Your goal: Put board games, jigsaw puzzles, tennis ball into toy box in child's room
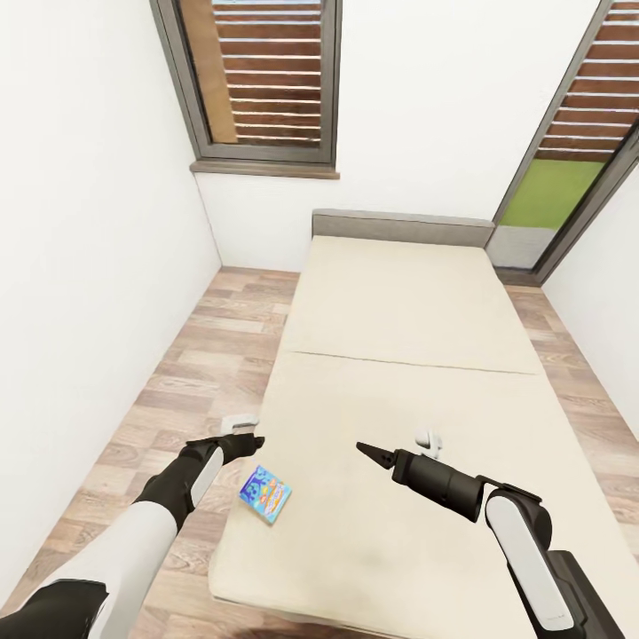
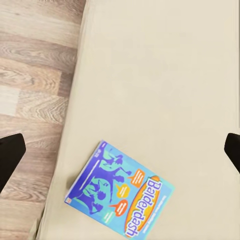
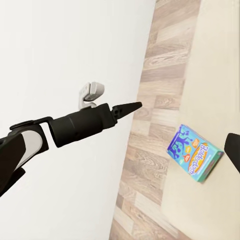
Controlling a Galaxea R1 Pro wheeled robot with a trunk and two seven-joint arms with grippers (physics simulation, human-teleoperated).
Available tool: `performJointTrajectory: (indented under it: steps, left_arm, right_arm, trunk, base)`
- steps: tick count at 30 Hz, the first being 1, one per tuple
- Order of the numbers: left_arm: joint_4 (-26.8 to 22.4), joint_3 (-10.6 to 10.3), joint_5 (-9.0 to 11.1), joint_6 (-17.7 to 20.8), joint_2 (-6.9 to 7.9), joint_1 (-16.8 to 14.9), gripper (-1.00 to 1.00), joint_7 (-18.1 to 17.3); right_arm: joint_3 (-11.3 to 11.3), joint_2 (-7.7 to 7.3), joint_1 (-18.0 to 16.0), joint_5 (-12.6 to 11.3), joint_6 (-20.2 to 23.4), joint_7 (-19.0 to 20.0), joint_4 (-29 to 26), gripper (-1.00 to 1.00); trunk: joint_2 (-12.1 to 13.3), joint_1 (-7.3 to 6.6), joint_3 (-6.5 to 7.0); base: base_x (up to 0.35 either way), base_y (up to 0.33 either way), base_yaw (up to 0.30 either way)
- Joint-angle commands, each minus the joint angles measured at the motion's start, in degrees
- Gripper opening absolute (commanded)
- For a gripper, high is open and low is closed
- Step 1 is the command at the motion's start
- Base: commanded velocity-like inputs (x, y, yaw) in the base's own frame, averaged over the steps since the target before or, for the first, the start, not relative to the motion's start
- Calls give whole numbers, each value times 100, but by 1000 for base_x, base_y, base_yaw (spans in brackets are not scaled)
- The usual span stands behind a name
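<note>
On bed (image 1: 417, 355), blue board game (image 1: 265, 494), lying flat, askew

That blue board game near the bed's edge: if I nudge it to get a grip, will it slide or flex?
The blue board game lies flat on the bed, so it probably slides rather than tips. It looks like a thin rigid box, likely light and stiff. Near the mattress edge, a floorward push may drop it.

blue cartoon board game (image 1: 265, 494) lies flat, seemingly askew, near bed (image 1: 417, 311) mattress's left edge.
</note>
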Motion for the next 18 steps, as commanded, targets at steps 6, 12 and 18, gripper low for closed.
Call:
performJointTrajectory:
  steps: [6, 12, 18]
  left_arm:
    - [-9, -14, 52, 31, 5, -2, 100, 6]
    - [-9, -14, 52, 31, 9, -2, 100, 6]
    - [-9, -14, 52, 31, 9, -2, 100, 6]
  right_arm:
    - [2, 0, -3, 16, 17, 20, -2, 100]
    - [1, -2, -1, 15, 13, 21, -2, 100]
    - [1, -2, -1, 15, 16, 21, -2, 100]
  trunk:
    - [-10, 3, -7]
    - [-10, 3, -7]
    - [-10, 3, -7]
  base:
    - [0, 0, -30]
    - [0, 0, -1]
    - [0, 0, 0]
